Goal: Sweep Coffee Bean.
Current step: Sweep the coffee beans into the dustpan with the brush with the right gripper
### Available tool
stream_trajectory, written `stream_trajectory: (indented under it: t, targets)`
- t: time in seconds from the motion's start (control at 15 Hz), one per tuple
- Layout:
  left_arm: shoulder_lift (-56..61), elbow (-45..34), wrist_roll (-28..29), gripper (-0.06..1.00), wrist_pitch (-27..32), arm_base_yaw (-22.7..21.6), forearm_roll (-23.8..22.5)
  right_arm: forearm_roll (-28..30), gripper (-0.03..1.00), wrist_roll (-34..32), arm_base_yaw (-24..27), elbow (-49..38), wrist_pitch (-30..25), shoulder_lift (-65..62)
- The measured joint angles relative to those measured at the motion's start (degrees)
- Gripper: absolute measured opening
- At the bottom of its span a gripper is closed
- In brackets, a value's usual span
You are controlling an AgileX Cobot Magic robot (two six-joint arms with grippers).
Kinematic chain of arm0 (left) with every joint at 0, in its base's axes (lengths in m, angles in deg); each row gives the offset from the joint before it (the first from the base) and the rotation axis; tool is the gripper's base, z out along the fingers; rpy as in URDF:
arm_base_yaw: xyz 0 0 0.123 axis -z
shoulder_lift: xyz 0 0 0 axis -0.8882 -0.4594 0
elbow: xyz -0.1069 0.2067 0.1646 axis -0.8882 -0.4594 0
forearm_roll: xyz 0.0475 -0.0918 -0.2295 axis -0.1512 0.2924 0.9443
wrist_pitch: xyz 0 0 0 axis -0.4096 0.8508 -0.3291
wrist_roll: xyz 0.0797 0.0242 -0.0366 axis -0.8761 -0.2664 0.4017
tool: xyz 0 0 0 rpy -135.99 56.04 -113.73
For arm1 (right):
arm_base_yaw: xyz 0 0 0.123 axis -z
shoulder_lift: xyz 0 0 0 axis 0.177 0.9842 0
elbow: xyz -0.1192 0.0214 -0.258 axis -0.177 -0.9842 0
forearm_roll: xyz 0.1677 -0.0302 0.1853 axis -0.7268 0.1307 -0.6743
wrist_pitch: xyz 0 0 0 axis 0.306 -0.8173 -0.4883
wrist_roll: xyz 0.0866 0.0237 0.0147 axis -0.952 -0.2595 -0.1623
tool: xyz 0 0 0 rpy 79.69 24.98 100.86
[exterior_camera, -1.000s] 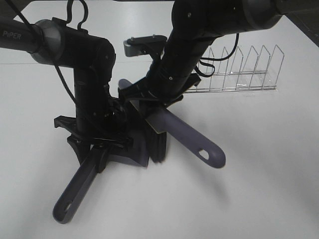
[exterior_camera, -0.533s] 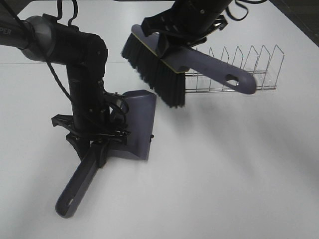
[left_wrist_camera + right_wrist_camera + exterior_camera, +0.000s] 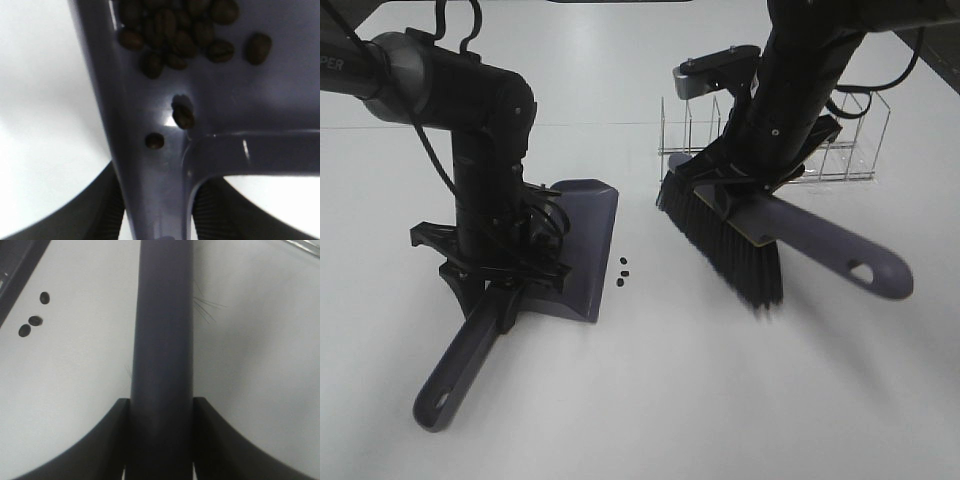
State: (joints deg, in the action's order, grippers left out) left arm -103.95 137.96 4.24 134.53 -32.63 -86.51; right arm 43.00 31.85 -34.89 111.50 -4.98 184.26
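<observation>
My left gripper (image 3: 507, 292) is shut on the handle of a grey-purple dustpan (image 3: 588, 235) that rests on the white table. In the left wrist view (image 3: 159, 222) the dustpan (image 3: 145, 100) holds a cluster of coffee beans (image 3: 185, 27). Three loose coffee beans (image 3: 623, 272) lie on the table just right of the pan's lip and also show in the right wrist view (image 3: 32, 320). My right gripper (image 3: 752, 195) is shut on a black-bristled brush (image 3: 725, 240), whose bristles touch the table well right of the loose beans. The brush's handle runs up the middle of the right wrist view between my fingers (image 3: 107, 440).
A wire rack (image 3: 850, 150) stands at the back right, just behind the right arm. The dustpan's handle (image 3: 455, 370) points to the front left. The brush's handle (image 3: 845, 258) points to the right. The dustpan's edge (image 3: 15, 270) shows in the right wrist view.
The brush was against the dustpan, then lifted high, and now is down on the table right of the pan. Three loose beans now show by the pan's lip.
</observation>
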Motion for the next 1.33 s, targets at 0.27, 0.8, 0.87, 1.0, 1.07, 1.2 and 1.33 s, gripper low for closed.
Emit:
stream_trajectory:
  t: [0.27, 0.8, 0.87, 1.0, 1.07, 1.2, 1.33]
  targets:
    - [-0.40, 0.17, 0.00, 0.36, 0.86, 0.46, -0.34, -8.19, 0.31, 2.69, -1.89, -0.69, 7.62, 4.24]
    - [-0.52, 0.17, -0.69, 0.36, 0.97, 0.46, 2.69, -43.66, 0.31, 26.13, -2.64, 3.55, 13.58, 9.28]
    - [-0.52, 0.17, -0.80, 0.36, 0.97, 0.34, 2.75, -49.45, 0.31, 31.05, -1.32, 4.81, 11.69, 9.40]
    - [-0.52, 0.17, -0.97, 0.36, 1.03, 0.06, 3.21, -55.63, 0.31, 36.15, 1.55, 6.93, 7.96, 9.51]
    - [-0.52, 0.17, -1.15, 0.36, 1.15, -0.11, 3.50, -57.24, 0.31, 37.53, 3.55, 7.73, 6.42, 9.17]
    - [-0.52, 0.17, -1.15, 0.36, 1.26, -0.74, 3.72, -54.66, 0.31, 37.76, 6.99, 7.96, 5.04, 6.99]
    - [-0.46, 0.17, -1.15, 0.36, 1.43, -1.89, 4.87, -44.75, 0.31, 33.46, 8.54, 7.96, 3.78, 2.23]
